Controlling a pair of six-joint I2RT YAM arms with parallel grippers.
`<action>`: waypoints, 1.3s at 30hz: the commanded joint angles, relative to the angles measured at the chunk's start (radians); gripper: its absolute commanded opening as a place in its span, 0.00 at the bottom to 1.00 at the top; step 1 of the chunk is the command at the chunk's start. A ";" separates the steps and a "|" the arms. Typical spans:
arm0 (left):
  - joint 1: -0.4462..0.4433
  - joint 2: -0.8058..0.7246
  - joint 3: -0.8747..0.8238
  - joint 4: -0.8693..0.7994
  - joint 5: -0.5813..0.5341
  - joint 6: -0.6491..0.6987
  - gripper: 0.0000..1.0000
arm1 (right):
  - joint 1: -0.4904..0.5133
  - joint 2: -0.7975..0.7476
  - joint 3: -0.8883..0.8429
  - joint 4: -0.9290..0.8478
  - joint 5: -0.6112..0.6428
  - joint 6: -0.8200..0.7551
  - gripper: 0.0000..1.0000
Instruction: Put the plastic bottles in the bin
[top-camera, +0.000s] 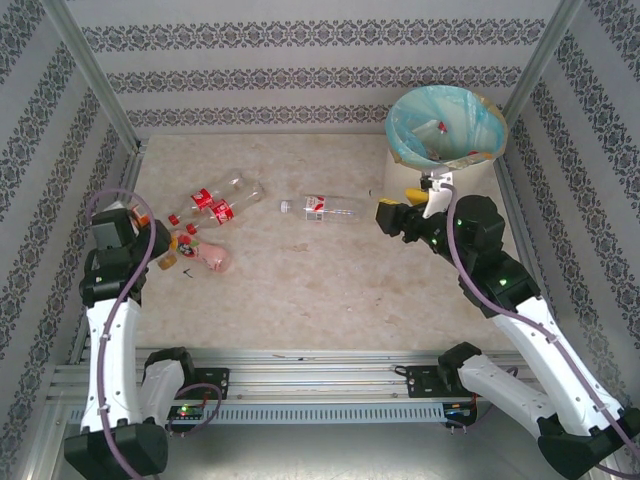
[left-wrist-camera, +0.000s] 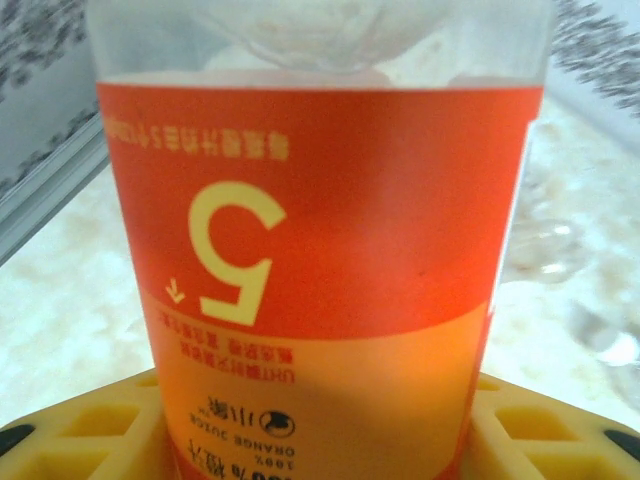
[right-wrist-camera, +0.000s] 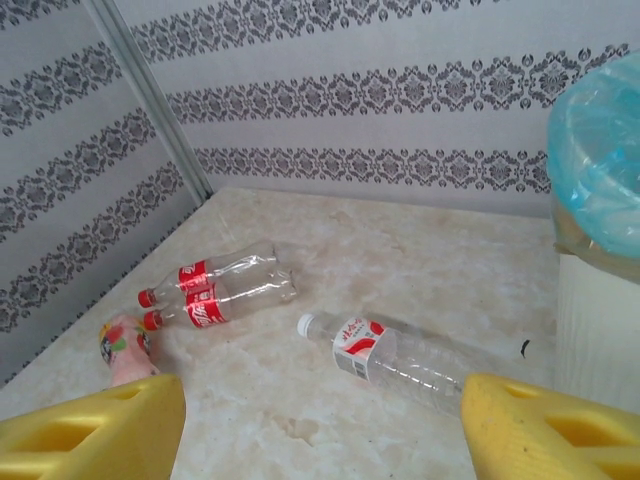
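Top external: the left gripper (top-camera: 168, 246) is raised at the table's left edge with an orange juice bottle (top-camera: 185, 240) at its fingers. Just beyond it lie two cola bottles (top-camera: 215, 205), and a pink bottle (top-camera: 210, 258) is beside it on the right. The right gripper (top-camera: 400, 208) is high above the table, in front of the bin (top-camera: 400, 140). A white-capped bottle (top-camera: 320, 208) lies just ahead of this gripper. Bottles already binned (top-camera: 432, 130) show only from up here.

Left wrist: the left gripper (left-wrist-camera: 320, 440) is clamped on the orange juice bottle (left-wrist-camera: 320, 250). The yellow fingers (left-wrist-camera: 90, 430) press both sides, and the label reads "5" upside down.

Right wrist: the right gripper (right-wrist-camera: 322, 410) has its jaws spread wide, with nothing between them. The white-capped bottle (right-wrist-camera: 400, 355) is just ahead. The cola bottles (right-wrist-camera: 215, 290) are farther off to the left, with the pink bottle (right-wrist-camera: 125, 345) nearer on the left. The bin (right-wrist-camera: 600, 290) stands close on the right, its inside hidden.
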 joint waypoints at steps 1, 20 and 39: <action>-0.111 0.018 0.060 0.098 -0.010 -0.059 0.00 | 0.010 -0.017 0.038 -0.011 -0.013 0.023 0.73; -0.883 0.103 -0.051 0.656 0.239 0.299 0.00 | 0.142 0.072 0.099 0.224 -0.421 0.225 0.73; -1.063 0.094 -0.034 0.721 0.257 0.409 0.00 | 0.355 0.230 0.218 0.127 -0.224 -0.122 0.96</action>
